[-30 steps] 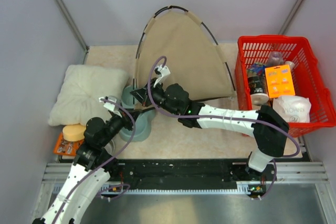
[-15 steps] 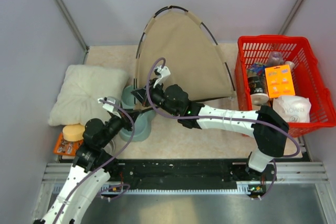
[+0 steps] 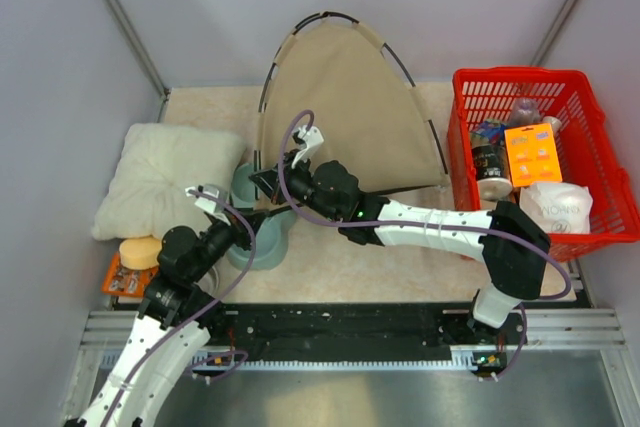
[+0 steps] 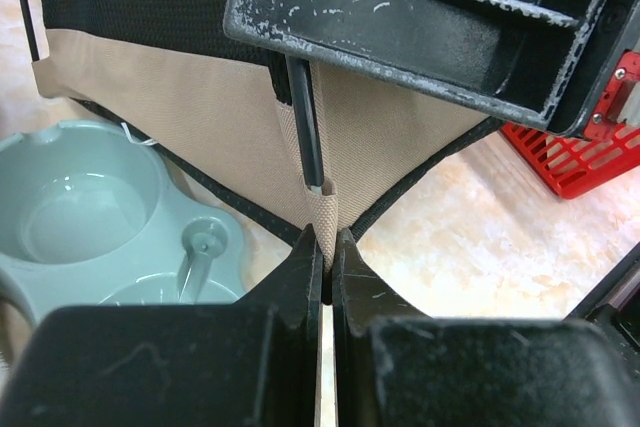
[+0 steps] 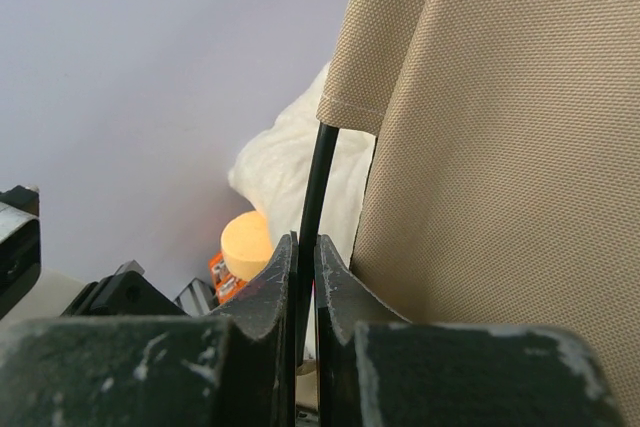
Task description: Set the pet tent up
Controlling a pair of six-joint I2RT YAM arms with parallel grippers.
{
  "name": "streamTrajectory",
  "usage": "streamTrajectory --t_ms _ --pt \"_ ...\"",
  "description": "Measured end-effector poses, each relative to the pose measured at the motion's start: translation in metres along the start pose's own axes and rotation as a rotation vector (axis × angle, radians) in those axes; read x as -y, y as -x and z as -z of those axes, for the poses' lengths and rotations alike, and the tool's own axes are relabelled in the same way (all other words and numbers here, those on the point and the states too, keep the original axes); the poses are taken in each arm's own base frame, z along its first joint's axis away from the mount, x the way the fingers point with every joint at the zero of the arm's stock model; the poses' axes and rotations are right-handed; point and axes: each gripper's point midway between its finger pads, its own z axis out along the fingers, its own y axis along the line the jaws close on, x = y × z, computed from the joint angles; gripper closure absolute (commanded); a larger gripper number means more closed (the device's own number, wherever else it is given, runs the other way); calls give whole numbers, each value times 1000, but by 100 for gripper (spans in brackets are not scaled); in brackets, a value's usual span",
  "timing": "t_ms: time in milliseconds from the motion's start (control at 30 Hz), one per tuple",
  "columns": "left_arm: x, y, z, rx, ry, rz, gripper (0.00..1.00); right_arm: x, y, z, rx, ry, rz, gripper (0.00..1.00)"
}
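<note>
The left claw (image 4: pixel 322 250) is clenched on a tan corner tab of the pet tent (image 3: pixel 350 97); the right claw (image 5: pixel 305 250) is clamped on its black pole (image 5: pixel 316 172). The tent is found at the far middle of the desk (image 3: pixel 330 267), between pillow (image 3: pixel 165 177) and red basket (image 3: pixel 515 75).

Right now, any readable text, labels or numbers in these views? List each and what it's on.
No text can be read.
White pouch in the red basket: grey lettering, too blurred to read.
Orange card in the basket: print too small.
Dark-labelled container beside it: label unreadable.
Orange packet near the cream pillow: too small.
Pet tent: no print showing.
</note>
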Motion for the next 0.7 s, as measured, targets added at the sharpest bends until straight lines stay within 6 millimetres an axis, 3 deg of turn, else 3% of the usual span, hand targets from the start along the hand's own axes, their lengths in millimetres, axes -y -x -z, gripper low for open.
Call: streamTrajectory --t_ms 700 --pt "0 4 -2 -17 19 41 100 3 -6 7 -8 -14 7 100"
